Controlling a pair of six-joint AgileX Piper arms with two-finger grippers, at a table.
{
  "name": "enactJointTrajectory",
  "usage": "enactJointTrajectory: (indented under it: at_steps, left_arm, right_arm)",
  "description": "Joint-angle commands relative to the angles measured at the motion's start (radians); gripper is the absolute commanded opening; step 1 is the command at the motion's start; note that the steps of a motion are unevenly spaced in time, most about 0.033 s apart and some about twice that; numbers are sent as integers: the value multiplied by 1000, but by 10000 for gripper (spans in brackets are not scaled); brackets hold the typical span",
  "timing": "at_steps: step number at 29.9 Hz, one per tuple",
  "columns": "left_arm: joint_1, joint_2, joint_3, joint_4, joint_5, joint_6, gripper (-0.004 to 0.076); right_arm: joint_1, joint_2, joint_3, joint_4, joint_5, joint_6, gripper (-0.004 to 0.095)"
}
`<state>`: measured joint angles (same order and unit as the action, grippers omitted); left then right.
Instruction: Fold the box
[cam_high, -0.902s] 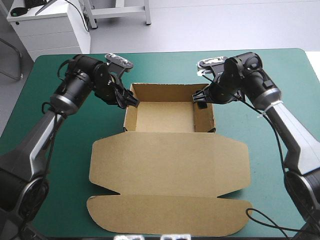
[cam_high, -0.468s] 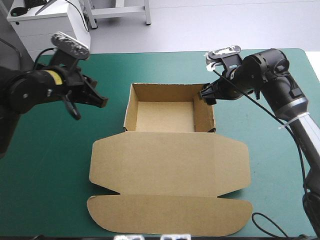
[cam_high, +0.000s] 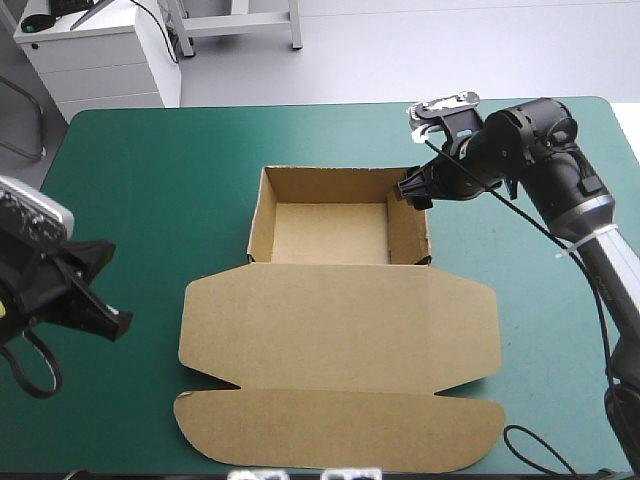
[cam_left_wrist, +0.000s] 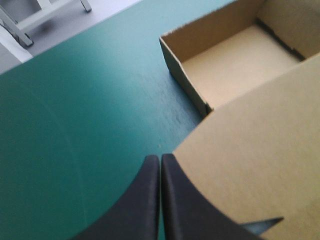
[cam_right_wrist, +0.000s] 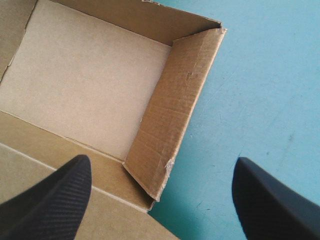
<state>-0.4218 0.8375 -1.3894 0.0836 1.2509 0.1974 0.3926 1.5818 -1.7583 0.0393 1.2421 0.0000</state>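
Nearest, on the teal-green cover (cam_high: 150, 150), the brown box (cam_high: 340, 270) as an open tray with lid laid flat. At the near end, the rounded tuck flap (cam_high: 340, 430). Just beyond it, the broad lid (cam_high: 340, 330) with angled flaps at both sides. Off the lid's left side and clear of the board, the left gripper (cam_left_wrist: 160, 159). Black fingers (cam_left_wrist: 145, 200) pressed together into one point, nothing held, aimed at the lid's left corner. Farther on, joined to the lid's far edge, the tray (cam_high: 330, 232), walls upright and floor bare. Farthest, by the tray's far right corner, the right gripper (cam_right_wrist: 161, 160). Fingers (cam_right_wrist: 50, 200) spread wide and gripping nothing, with the tray's right wall ahead between them. Teal-green cover showing just outside that wall.
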Motion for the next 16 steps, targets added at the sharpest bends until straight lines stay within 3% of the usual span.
enactJointTrajectory:
  at_steps: [1, 16]
  left_arm:
    - [-2, -78, 139, 2, 37, -16, -8]
    - [-2, -269, 641, -10, -16, -109, -8]
  right_arm:
    - [-6, -39, -22, 0, -47, -10, 699]
    - [-6, -37, -22, 4, -44, 0, 697]
